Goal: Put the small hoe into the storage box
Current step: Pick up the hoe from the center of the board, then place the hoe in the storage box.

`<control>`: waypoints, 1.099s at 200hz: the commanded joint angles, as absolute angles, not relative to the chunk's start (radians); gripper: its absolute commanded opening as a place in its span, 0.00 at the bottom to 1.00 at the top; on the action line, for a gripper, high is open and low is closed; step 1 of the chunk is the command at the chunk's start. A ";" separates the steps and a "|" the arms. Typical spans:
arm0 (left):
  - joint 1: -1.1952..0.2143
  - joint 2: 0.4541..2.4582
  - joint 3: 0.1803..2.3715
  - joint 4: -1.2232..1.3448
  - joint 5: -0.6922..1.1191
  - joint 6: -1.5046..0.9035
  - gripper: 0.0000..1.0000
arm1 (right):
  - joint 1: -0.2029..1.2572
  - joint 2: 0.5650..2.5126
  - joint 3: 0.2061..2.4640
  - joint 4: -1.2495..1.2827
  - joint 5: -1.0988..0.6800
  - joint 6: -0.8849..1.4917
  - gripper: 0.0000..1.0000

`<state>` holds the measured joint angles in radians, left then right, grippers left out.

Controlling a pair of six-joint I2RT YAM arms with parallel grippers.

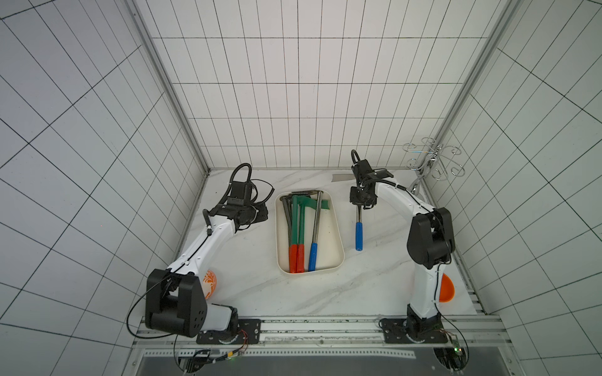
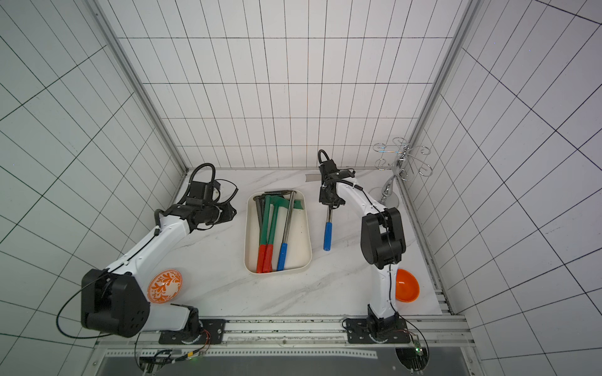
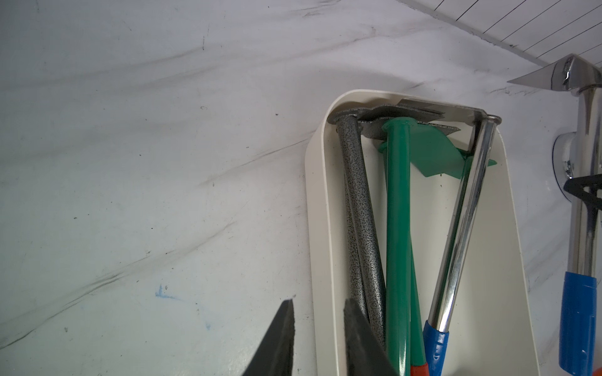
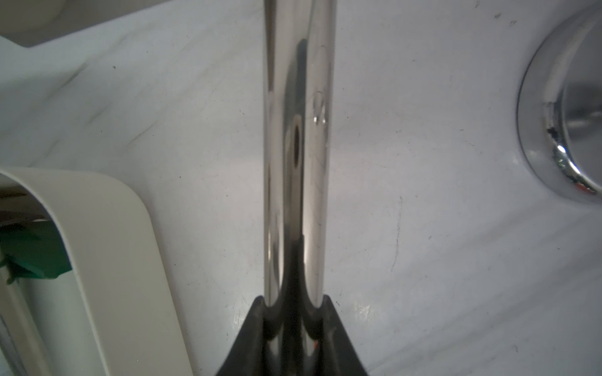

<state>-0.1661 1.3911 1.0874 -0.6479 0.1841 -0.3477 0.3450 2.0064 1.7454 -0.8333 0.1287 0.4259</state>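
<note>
Looks like the carry step. The right gripper [image 1: 361,203] is clamped tight on the chrome shaft of the small hoe [image 1: 358,236]. The hoe sits outside the storage box [image 1: 312,272], at its 3 o'clock, with the blue grip pointing to 6.

Next move, I'd say: swing toward 9, clear the low wall, and line it up lengthwise with the other hoes [image 1: 299,224] in there before letting go.

The left gripper [image 3: 319,312] hangs at about 10 o'clock of the box, jaws a little apart, holding nothing.

The blade shows beside the wrist in both top views. I honestly can't tell if the grip end is off the table [image 1: 374,276].
</note>
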 commanded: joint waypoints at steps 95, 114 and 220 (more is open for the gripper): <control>-0.166 1.466 1.062 -0.541 0.232 -0.383 0.29 | 0.486 1.935 1.941 -1.002 0.251 0.497 0.00; -0.170 1.484 1.060 -0.525 0.238 -0.390 0.29 | 0.511 1.949 1.972 -1.024 0.267 0.507 0.00; -0.184 1.537 1.046 -0.477 0.252 -0.410 0.29 | 0.628 2.095 2.203 -1.133 0.311 0.511 0.00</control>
<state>-0.1787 1.5219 1.0554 -0.5186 0.2420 -0.3950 0.5869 2.0590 2.0544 -1.0843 0.2752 0.4934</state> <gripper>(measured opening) 0.294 0.239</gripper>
